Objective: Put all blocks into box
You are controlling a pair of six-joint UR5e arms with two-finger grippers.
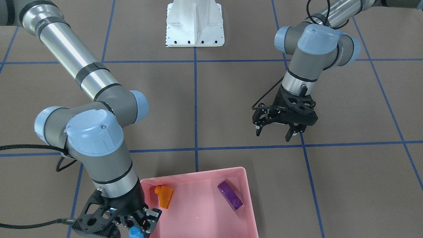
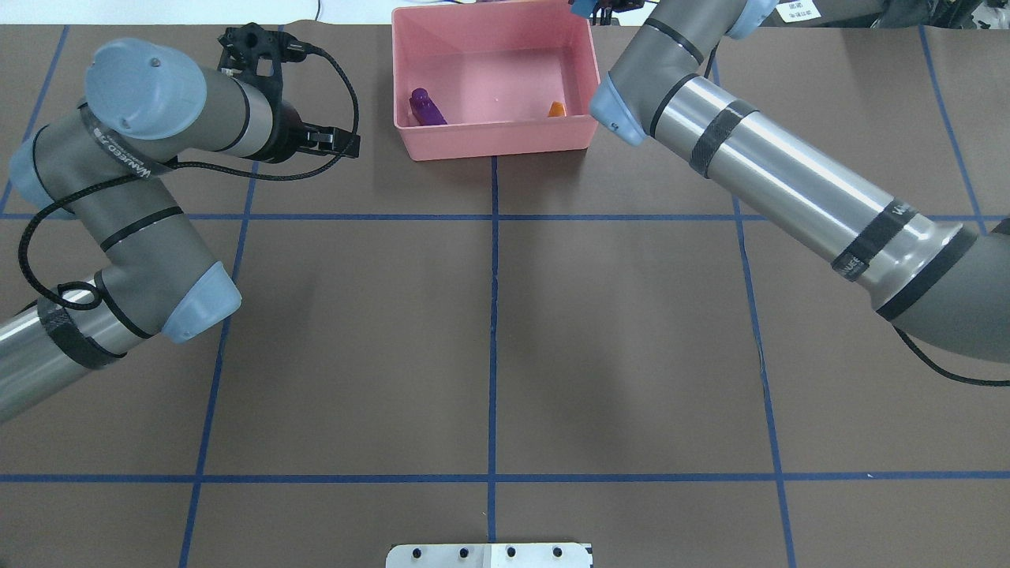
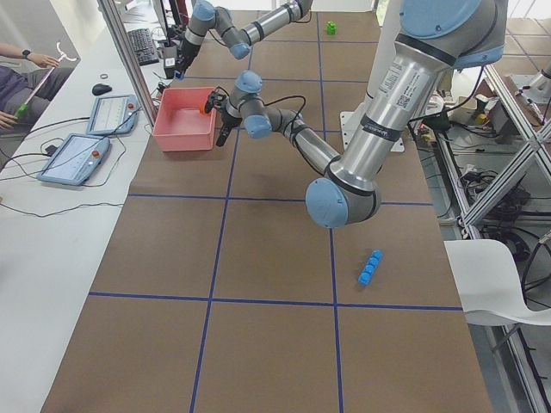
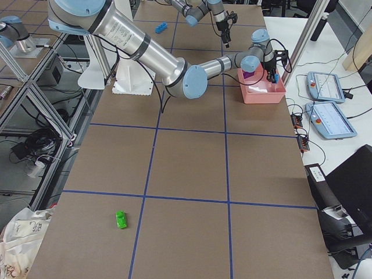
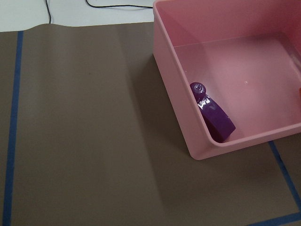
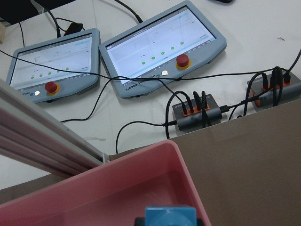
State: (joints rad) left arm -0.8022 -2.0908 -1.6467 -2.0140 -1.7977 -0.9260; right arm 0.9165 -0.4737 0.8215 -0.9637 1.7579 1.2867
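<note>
The pink box (image 1: 198, 172) stands at the table's far edge and holds the orange sloped block (image 1: 164, 195) and the purple oblong block (image 1: 230, 195). My right gripper (image 1: 136, 227) is shut on the small blue block (image 1: 134, 233) and hangs over the box's corner nearest the orange block. In the right wrist view the blue block (image 6: 169, 217) sits above the box's rim (image 6: 141, 162). My left gripper (image 1: 274, 134) is open and empty, beside the box on its purple-block side. The long blue block (image 3: 370, 268) and the green block (image 4: 121, 219) lie on the table, far from the box.
The white robot base (image 1: 195, 24) stands at the table's near edge. Two tablet consoles (image 6: 160, 52), cables and hubs (image 6: 195, 113) lie on the white bench just past the box. Blue tape lines cross the brown table top.
</note>
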